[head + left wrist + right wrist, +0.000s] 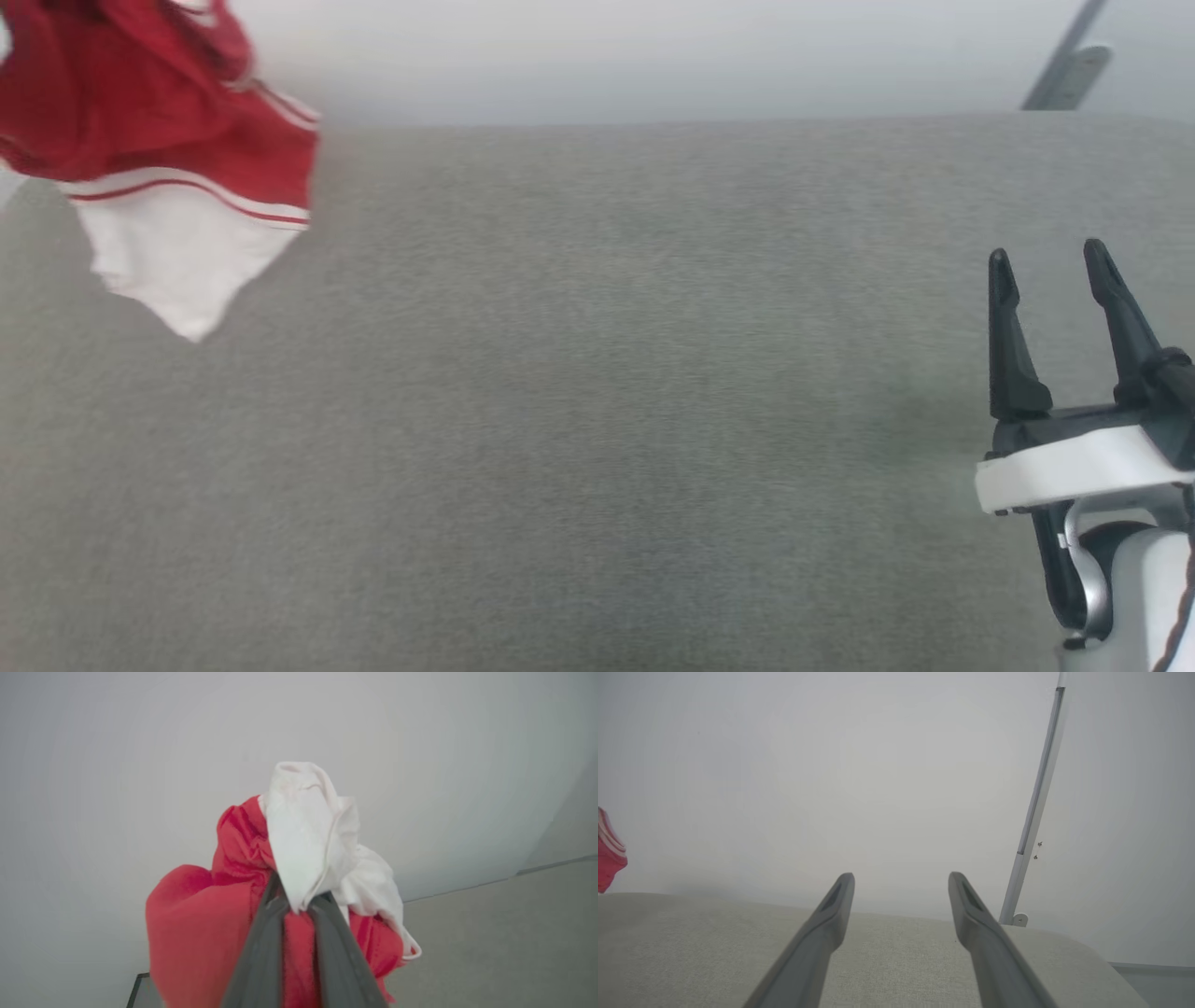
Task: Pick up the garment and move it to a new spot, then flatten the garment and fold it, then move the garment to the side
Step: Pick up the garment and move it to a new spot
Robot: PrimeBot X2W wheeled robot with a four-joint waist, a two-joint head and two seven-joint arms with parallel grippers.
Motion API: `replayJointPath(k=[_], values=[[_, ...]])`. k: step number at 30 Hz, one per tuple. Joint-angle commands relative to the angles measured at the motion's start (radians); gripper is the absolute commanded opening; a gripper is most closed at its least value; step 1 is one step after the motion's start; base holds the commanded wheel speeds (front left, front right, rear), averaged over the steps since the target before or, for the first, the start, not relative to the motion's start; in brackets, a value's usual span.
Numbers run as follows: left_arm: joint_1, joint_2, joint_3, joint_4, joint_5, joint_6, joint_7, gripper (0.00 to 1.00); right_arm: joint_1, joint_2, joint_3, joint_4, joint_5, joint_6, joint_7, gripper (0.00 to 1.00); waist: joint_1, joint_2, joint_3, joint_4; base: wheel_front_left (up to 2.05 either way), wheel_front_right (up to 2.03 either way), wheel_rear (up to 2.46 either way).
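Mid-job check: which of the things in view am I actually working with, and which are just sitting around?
Part of the job:
- garment, bunched up and hanging from the shut left hand
- right hand, open, holding nothing
- grey fabric surface, where the garment would be laid out

Just there:
- pale metal pole, standing beyond the surface's far edge

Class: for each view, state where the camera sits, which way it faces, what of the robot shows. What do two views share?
Head view: on the head, facing forward and down at the cushion; open right gripper lower right.
Left wrist view: on the left wrist, facing along the left gripper, shut on the garment.
Right wrist view: on the right wrist, facing along its open fingers, over the cushion.
Shared: the cushion, in head and right wrist views.
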Motion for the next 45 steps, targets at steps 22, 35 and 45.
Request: replayJointPath(k=[22,35,45], values=[[0.365,-0.029,-0.133,-0.451,-0.109,0.225,0.200,0.00,0.074,0.001,-0.037,0.036,0.080,0.000,-0.065,1.00,-0.0001,-0.0001,0.016,-0.278,0.00,0.00,0.00],[0.572,-0.141,-0.285,-0.250,-0.106,0.172,0.160,0.00,0.043,0.001,0.001,0.112,0.106,0.000,-0.115,1.00,-0.0001,-0.0001,0.059,-0.307,0.00,0.00,0.00],[0.580,-0.241,-0.360,-0.049,-0.062,0.075,0.094,0.28,0.016,0.001,0.019,0.134,0.099,0.000,-0.125,1.00,-0.0001,-0.0001,0.065,-0.300,0.00,0.00,0.00]])
